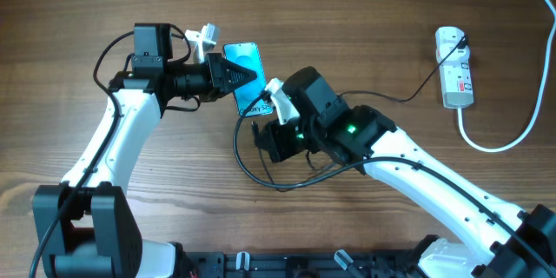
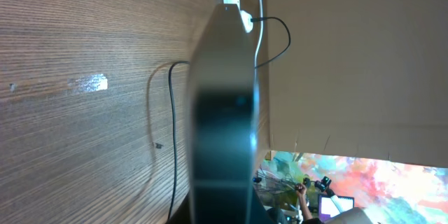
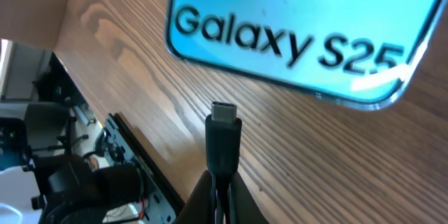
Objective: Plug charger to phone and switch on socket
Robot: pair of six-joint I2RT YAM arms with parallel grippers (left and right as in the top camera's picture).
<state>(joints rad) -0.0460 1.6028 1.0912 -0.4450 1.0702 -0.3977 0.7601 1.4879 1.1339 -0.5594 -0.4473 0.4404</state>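
Observation:
The phone (image 1: 245,78) with its blue screen and "Galaxy S25" strip is held tilted above the table by my left gripper (image 1: 236,73), which is shut on it. In the left wrist view the phone (image 2: 222,112) shows edge-on. My right gripper (image 1: 276,111) is shut on the charger connector (image 3: 224,136); its metal tip points at the phone's lower edge (image 3: 294,42), a short gap away. The black charger cable (image 1: 261,169) loops on the table and runs to its plug (image 1: 460,45) in the white socket (image 1: 455,78).
The socket's thick white cord (image 1: 508,135) curves along the right edge of the table. Black frame parts (image 1: 261,265) line the table's front edge. Bare wood lies at the left and the front right.

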